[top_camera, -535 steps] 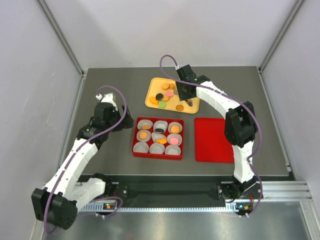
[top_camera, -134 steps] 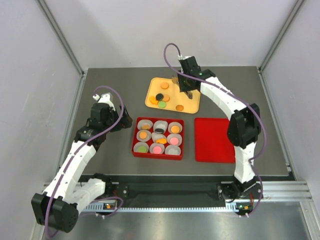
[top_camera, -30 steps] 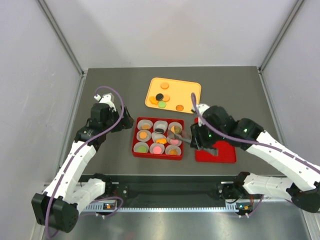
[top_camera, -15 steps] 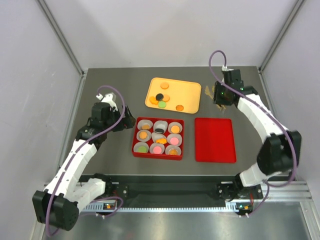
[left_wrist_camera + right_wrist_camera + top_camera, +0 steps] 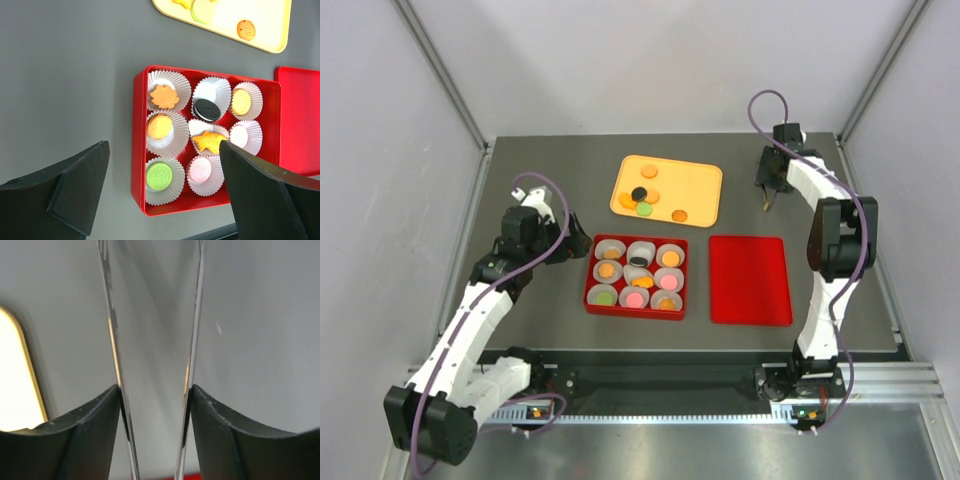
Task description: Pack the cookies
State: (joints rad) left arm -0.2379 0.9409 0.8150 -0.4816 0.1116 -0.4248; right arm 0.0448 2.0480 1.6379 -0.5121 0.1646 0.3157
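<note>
Several cookies point(image 5: 642, 195) lie on the yellow tray point(image 5: 705, 178). More cookies sit in white paper cups in the red box point(image 5: 588, 275). The left wrist view shows these: a green cookie point(image 5: 161, 175), a pink cookie point(image 5: 200, 169), a black cookie point(image 5: 205, 109) and orange ones point(image 5: 164, 96). My left gripper point(image 5: 570, 238) hangs open over the box's left side, its fingers point(image 5: 80, 175) holding nothing. My right gripper point(image 5: 770, 185) is right of the tray, holding clear tongs point(image 5: 112, 340) whose two blades are apart with nothing between them.
The flat red lid point(image 5: 749, 280) lies right of the box. The yellow tray's edge point(image 5: 12, 375) shows at the left of the right wrist view. Grey walls and metal rails enclose the table.
A second ago the right arm reached over the box's right side. It has since swung away to the far right, beside the tray. The left arm has barely moved.
</note>
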